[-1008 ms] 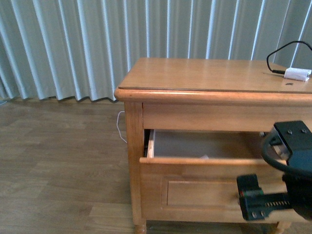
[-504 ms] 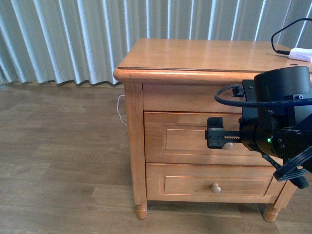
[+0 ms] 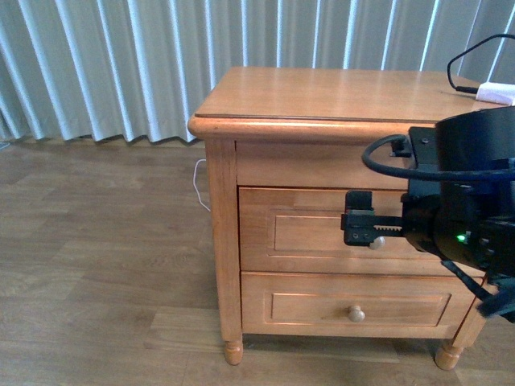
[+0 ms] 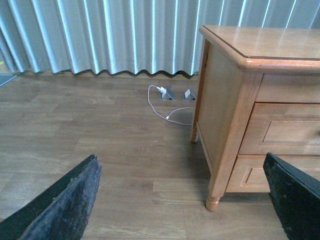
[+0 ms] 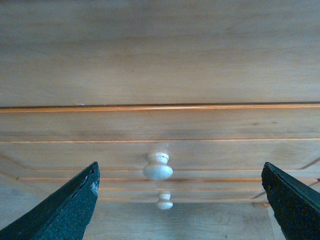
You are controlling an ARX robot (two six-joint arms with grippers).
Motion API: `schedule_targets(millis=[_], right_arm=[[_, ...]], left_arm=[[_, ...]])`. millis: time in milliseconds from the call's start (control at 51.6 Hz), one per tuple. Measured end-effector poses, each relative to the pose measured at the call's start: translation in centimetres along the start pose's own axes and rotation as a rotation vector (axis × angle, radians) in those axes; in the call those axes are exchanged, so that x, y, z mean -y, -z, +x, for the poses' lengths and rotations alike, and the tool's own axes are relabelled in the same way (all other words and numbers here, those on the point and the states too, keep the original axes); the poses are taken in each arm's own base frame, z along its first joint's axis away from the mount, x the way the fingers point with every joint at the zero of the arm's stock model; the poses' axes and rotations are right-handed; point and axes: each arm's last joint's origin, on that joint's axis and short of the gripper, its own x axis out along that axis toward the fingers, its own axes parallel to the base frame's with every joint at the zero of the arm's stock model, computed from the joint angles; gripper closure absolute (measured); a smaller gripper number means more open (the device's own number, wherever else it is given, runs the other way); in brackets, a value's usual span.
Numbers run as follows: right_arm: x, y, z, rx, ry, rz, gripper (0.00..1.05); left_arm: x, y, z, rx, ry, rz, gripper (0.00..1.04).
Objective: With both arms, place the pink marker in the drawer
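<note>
Drawer (image 3: 322, 229) shut, one of two; right pincer (image 3: 359, 228) spread before its knob (image 5: 158, 167).

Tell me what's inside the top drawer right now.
Nothing inside can be seen: the drawer is shut, its front flush with the cabinet. Only its panel and knob show, with the right gripper open before it. No marker is visible.
</note>
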Motion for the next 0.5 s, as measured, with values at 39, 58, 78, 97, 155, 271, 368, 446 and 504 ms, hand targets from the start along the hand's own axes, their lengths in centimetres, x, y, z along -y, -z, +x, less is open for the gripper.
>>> schedule_targets(millis=[39,58,78,97,155,271,368,446,504], right_arm=[[0.2,-0.3,-1.1,-0.002,-0.008,0.005,0.09],[0.5,-0.6,-2.3,-0.007,-0.016,0.012,0.09],[0.6,-0.7,-3.0,-0.012,-0.022,0.018,0.09],[0.9,-1.0,-4.2,-0.022,-0.033,0.036,0.09],[1.4,-1.5,-7.0,-0.046,-0.058,0.065,0.09],[2.1,-3.3,-12.4,-0.042,-0.109,0.101,0.09],[2.4,-4.5,-16.5,-0.032,-0.140,0.107,0.09],[2.6,-4.9,-19.1,-0.024,-0.158,0.107,0.09],[2.7,-5.0,-20.7,-0.012,-0.151,0.095,0.09]], left_arm=[[0.0,0.0,0.0,0.000,0.000,0.000,0.06],[0.0,0.0,0.0,0.000,0.000,0.000,0.06],[0.0,0.0,0.0,0.000,0.000,0.000,0.06],[0.0,0.0,0.0,0.000,0.000,0.000,0.06],[0.0,0.0,0.0,0.000,0.000,0.000,0.06],[0.0,0.0,0.0,0.000,0.000,0.000,0.06],[0.0,0.0,0.0,0.000,0.000,0.000,0.06],[0.0,0.0,0.0,0.000,0.000,0.000,0.06],[0.0,0.0,0.0,0.000,0.000,0.000,0.06]])
